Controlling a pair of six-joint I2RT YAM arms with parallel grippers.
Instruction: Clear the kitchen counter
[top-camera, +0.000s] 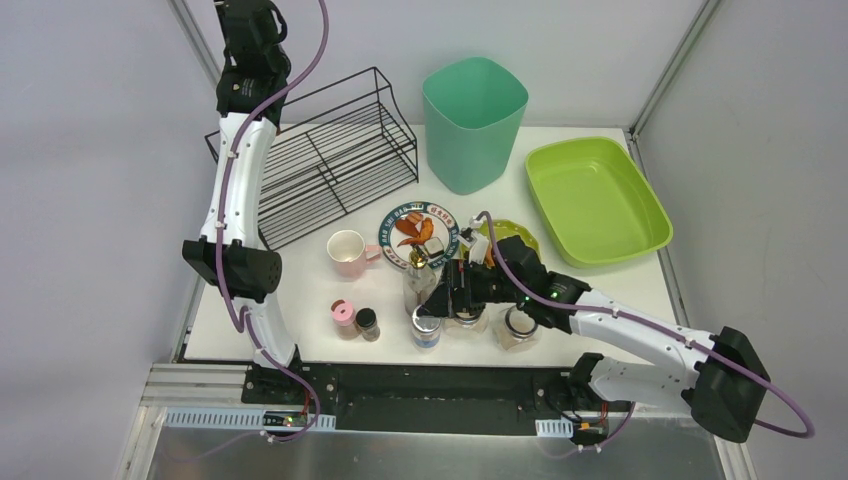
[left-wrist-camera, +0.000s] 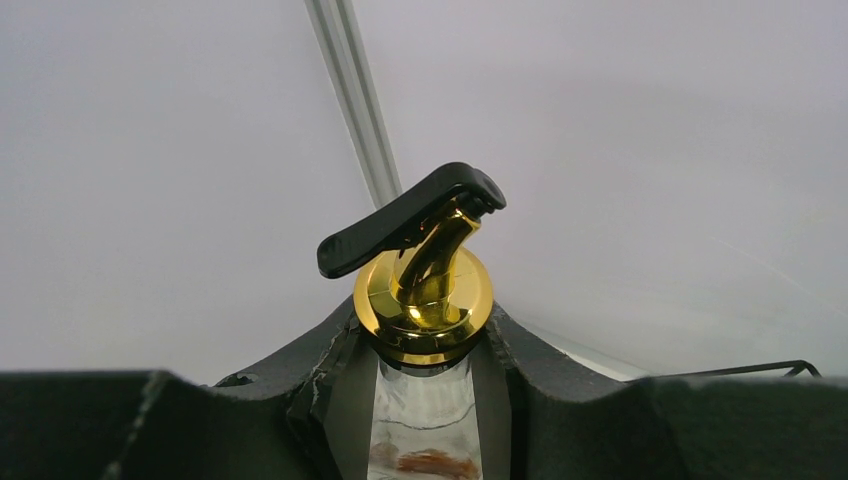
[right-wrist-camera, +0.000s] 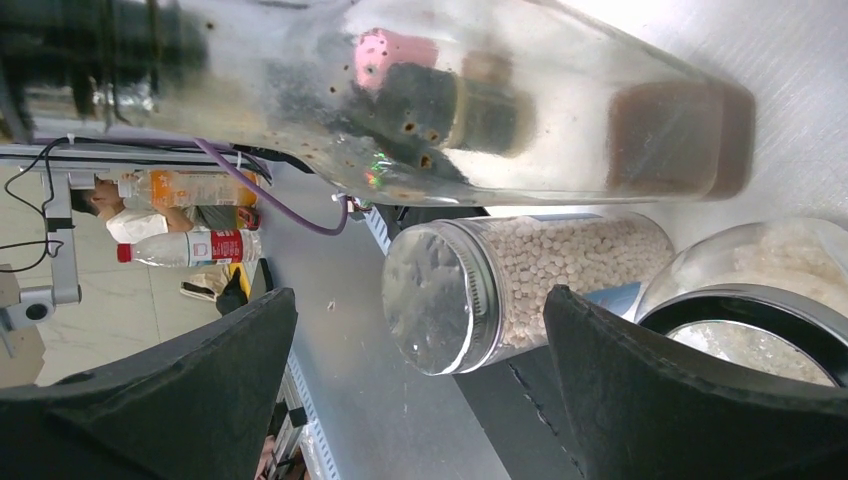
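The left wrist view alone shows what the left pincer (left-wrist-camera: 425, 350) carries: its 2 fingers (left-wrist-camera: 300, 385) are clamped on the neck of a gold-capped bottle (left-wrist-camera: 425, 300), clear glass with a black lever on top, upright against a plain grey wall. The top view gives only that arm reared high behind the black wire rack (top-camera: 330, 160), and the bottle cannot be made out there. The right wrist view shows the right pincer (right-wrist-camera: 418, 300) with its fingers spread wide apart and gripping nothing. Straight ahead of the gap stands a silver-lidded jar (right-wrist-camera: 435, 300) of white pellets, a tall glass bottle (right-wrist-camera: 450, 100) with dark liquid at its base is just beyond one finger, and a black-rimmed jar (right-wrist-camera: 750, 320) sits beside the other. Only the top view places these in the cluster by the near edge, with a pink mug (top-camera: 347, 252) and a plate (top-camera: 392, 232) of food to the right pincer's left and far side, a teal bin (top-camera: 472, 120) beyond, and a lime-green tray (top-camera: 595, 200) off to its right. The kitchen counter (top-camera: 635, 275) lies directly beneath the low right pincer and well below the raised left one.
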